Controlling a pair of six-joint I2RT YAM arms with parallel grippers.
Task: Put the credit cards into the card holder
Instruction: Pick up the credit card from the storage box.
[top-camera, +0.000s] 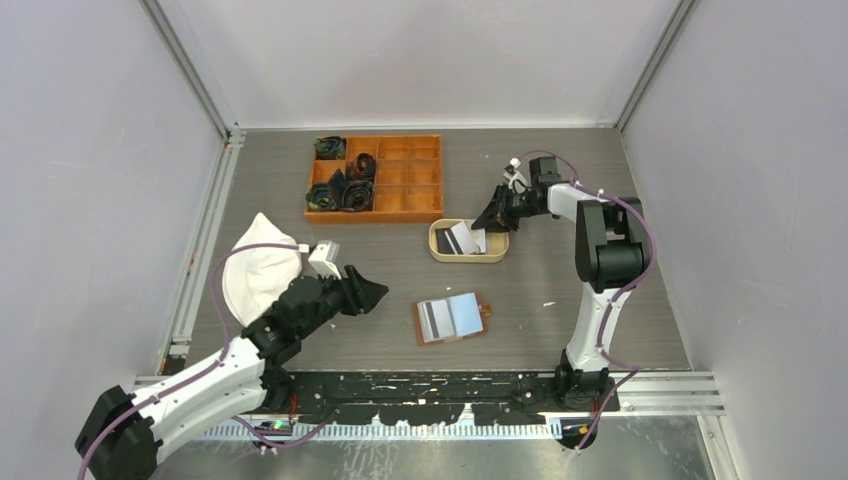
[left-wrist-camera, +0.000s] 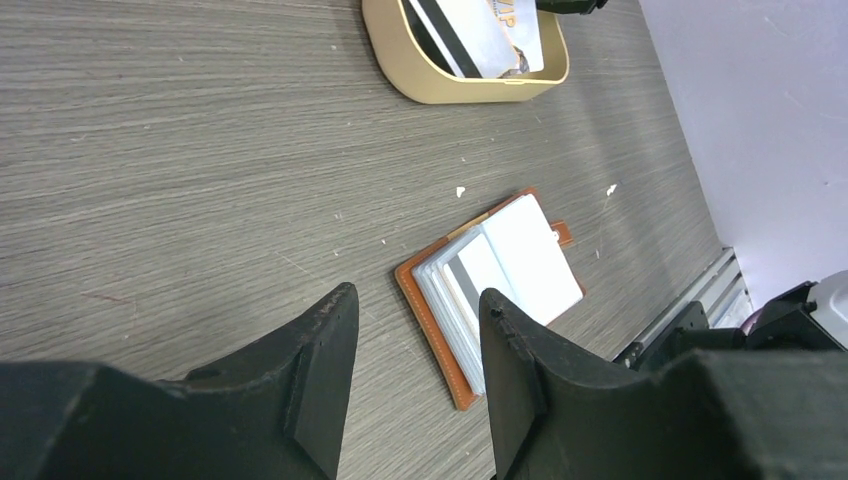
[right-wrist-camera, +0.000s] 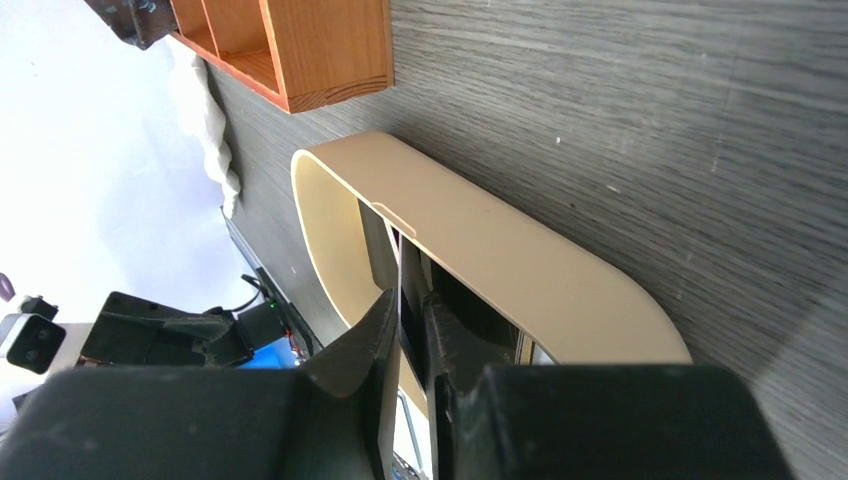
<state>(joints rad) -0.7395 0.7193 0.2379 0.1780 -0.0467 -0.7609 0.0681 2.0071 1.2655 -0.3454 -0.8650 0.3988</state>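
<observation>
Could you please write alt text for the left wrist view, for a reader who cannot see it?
The left gripper, its black fingers open and empty, hangs over a brown card holder lying open on the grey wood-grain table, with credit cards in its sleeves. Beyond it, an oval beige tray holds more cards.

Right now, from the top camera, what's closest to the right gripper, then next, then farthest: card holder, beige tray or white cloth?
1. Beige tray, right at the right gripper.
2. Card holder, toward the table's near edge.
3. White cloth, far off on the left side.
</observation>
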